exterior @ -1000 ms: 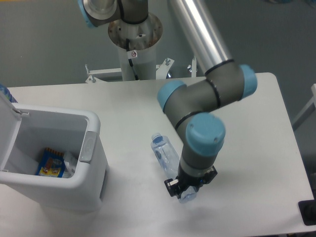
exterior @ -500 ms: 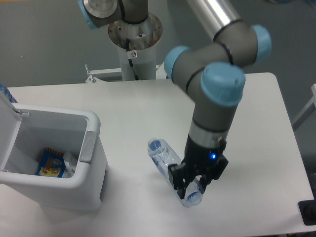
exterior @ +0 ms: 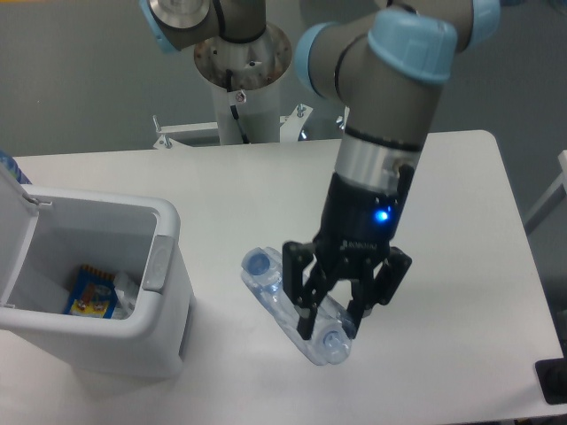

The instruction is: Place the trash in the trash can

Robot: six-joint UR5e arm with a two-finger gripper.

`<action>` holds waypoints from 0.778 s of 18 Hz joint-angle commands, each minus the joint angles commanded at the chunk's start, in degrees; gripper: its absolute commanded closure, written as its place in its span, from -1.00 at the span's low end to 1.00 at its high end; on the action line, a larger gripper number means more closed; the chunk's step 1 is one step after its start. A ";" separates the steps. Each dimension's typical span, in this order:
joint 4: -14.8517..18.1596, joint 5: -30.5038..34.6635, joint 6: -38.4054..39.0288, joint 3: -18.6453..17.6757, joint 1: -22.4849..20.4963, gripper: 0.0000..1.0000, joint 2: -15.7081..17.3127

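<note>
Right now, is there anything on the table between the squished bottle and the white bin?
No. In the camera view, only bare white table lies between the crushed bottle, held in the gripper, and the trash can.

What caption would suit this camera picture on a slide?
Gripper shut on a crushed bottle, beside the open bin.

White table (exterior: 221, 190), rounded corner at far right. Blue-and-yellow snack packet (exterior: 90, 292) lying at the bottom of the bin. Grey floor behind. White pedestal column (exterior: 245, 106) at the table's far edge, metal bracket (exterior: 182, 131) beside it.
</note>
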State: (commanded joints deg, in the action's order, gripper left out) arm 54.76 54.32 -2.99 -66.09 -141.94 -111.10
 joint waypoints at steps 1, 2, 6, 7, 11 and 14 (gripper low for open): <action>0.00 -0.79 0.00 0.00 0.00 0.02 0.35; 0.00 -1.67 0.00 0.09 0.00 0.02 0.70; -0.09 -4.57 0.61 0.79 0.61 0.02 1.59; -0.09 -5.27 0.79 0.88 0.62 0.02 1.67; -1.84 -6.95 2.98 0.88 2.72 0.02 1.68; -2.11 -6.86 5.71 0.79 4.91 0.02 1.32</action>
State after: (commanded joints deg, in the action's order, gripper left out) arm 52.65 47.46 2.72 -65.30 -137.03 -109.77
